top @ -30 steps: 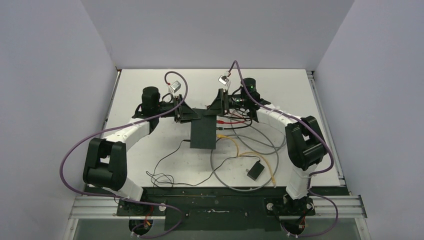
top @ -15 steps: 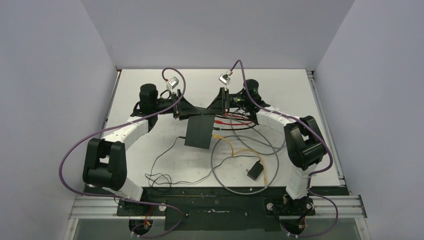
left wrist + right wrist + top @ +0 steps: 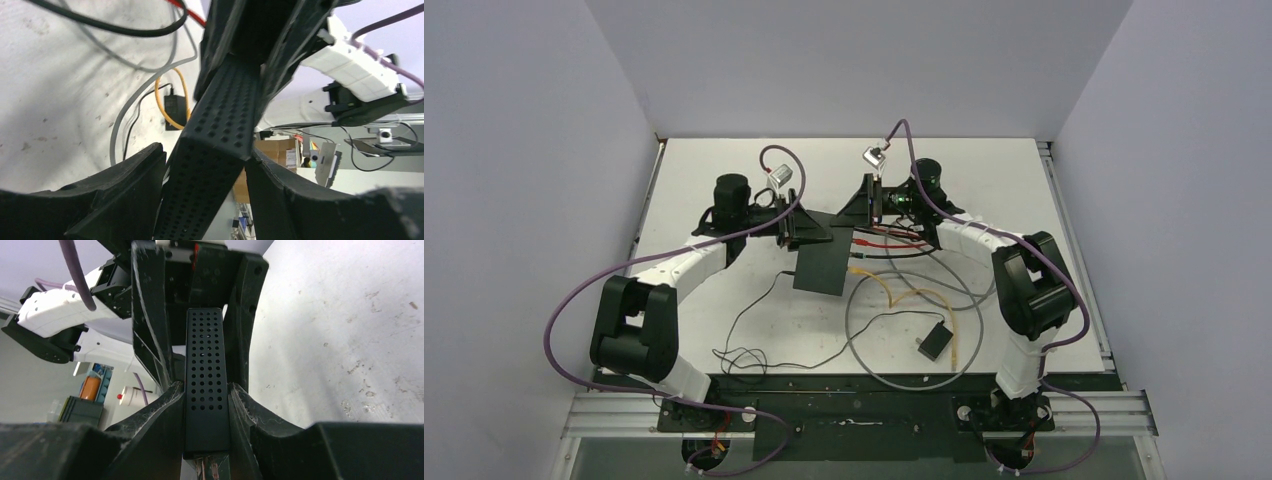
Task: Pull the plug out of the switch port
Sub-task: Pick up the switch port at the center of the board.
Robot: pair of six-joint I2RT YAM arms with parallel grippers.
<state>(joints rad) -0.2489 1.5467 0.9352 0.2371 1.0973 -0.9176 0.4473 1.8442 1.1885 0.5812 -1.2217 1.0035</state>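
The switch (image 3: pixel 824 265) is a flat black box held askew in the air above mid-table, its far end raised between both grippers. Red (image 3: pixel 879 242), black and yellow (image 3: pixel 874 275) cables run into the sockets on its right long edge. My right gripper (image 3: pixel 852 215) is shut on the switch's far end; in the right wrist view the perforated edge (image 3: pixel 205 365) is pinched between my right gripper's (image 3: pixel 205 390) jaws. My left gripper (image 3: pixel 814 230) straddles the far left corner. In the left wrist view the switch (image 3: pixel 220 125) sits skewed between the left gripper's (image 3: pixel 205 152) jaws, with a gap showing on the right.
A small black adapter block (image 3: pixel 935 341) lies at the near right with a thin black cord (image 3: pixel 754 325) trailing left. Grey cable loops (image 3: pixel 894 375) and the yellow cable spread over the near right of the table. The adapter also shows in the left wrist view (image 3: pixel 173 106).
The switch swung so its near end points left, and its cables shifted with it. My left gripper drew back left, then moved right again onto the switch's corner. My right gripper stayed put.
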